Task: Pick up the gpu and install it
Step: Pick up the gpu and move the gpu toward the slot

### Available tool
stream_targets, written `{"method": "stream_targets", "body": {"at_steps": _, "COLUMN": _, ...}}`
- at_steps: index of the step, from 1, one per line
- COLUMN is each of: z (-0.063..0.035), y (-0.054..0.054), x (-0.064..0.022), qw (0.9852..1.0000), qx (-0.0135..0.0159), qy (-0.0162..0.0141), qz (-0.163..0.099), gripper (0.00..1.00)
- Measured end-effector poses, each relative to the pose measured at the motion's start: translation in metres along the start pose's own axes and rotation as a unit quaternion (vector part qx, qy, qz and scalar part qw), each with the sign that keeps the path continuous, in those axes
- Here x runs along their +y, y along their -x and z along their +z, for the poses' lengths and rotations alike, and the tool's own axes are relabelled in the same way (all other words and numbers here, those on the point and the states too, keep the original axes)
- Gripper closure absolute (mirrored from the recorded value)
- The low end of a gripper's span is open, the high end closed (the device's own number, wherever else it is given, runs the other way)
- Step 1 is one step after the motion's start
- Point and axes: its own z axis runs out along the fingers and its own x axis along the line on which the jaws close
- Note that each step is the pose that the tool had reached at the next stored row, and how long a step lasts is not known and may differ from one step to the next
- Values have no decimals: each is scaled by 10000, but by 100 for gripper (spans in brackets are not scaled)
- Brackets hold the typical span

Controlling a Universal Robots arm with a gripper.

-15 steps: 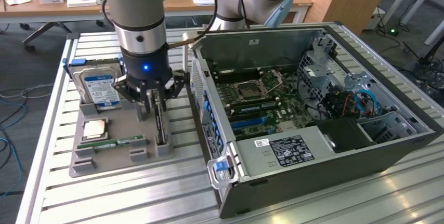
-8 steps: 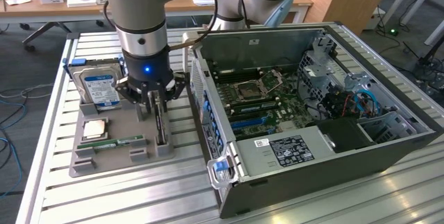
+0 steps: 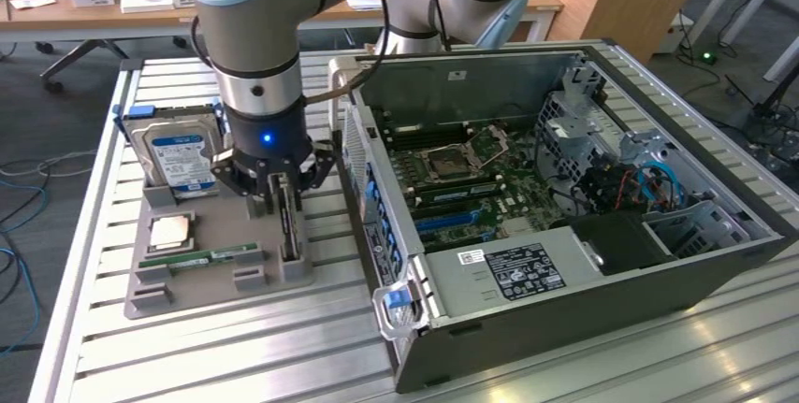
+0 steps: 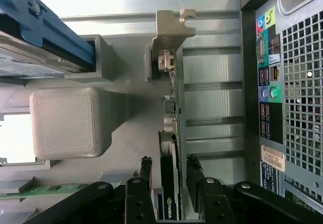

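Observation:
The gpu [image 3: 291,235] stands on its long edge in a slot of the grey holder tray [image 3: 206,286], a thin dark card. My gripper [image 3: 283,195] hangs straight over it, fingers down on either side of the card's upper edge. In the wrist view the gpu [image 4: 171,128] runs edge-on away from the camera to its pale metal bracket [image 4: 170,30]. My gripper [image 4: 169,166] straddles the card, with one black fingertip [image 4: 146,169] on each side and a small gap to the board. The jaws are open and hold nothing.
The tray also carries a silver hard drive [image 3: 179,155], a square processor [image 3: 171,232] and a green memory stick [image 3: 200,258]. The open computer case [image 3: 562,188] lies at the exterior view's right, motherboard [image 3: 462,179] exposed, its rear panel [image 4: 287,82] close beside the tray.

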Motion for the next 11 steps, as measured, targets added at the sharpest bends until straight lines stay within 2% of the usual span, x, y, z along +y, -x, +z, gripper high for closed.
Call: {"method": "stream_targets", "body": {"at_steps": 11, "z": 39, "y": -1, "x": -2, "qw": 10000, "qx": 1, "qy": -1, "qz": 0, "gripper": 58}}
